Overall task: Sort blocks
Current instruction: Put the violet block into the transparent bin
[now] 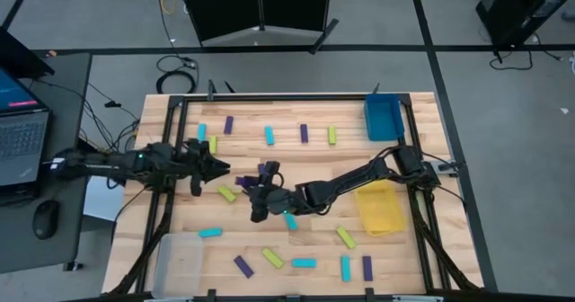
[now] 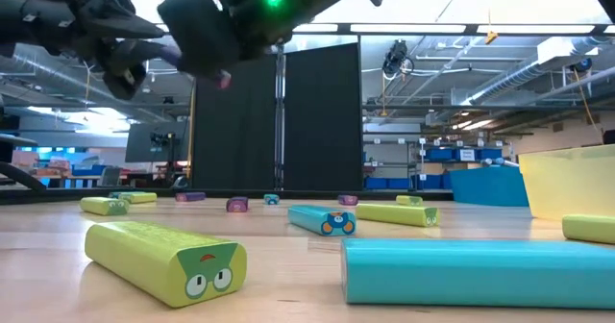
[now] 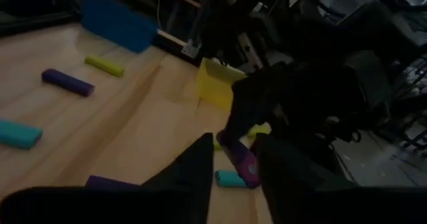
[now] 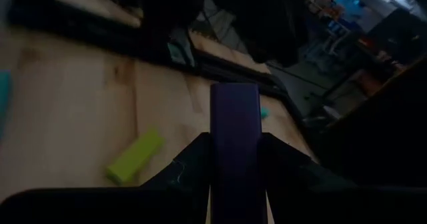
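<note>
One purple block [image 4: 235, 141] clamped in right pincer [image 4: 235, 159]; left pincer [image 3: 233, 167] released.

six purple blocks [image 1: 228, 124], six cyan blocks [image 1: 269, 136], perhaps six yellow-green blocks [image 1: 331, 135], three trays [image 1: 383, 117]

Both arms reached into the table's middle, the left gripper [image 1: 216, 166] and the right gripper [image 1: 267, 187] near each other with only a narrow gap between. A yellow-green block [image 1: 226, 193] lay just beside them, and a cyan block [image 1: 290, 220] sat under the right arm. The yellow tray [image 1: 381, 208] and blue tray [image 1: 384, 118] occupied the right edge, the clear tray [image 1: 182, 262] the near-left corner. Bare wood stretched between the scattered far-row blocks [image 1: 269, 136].
</note>
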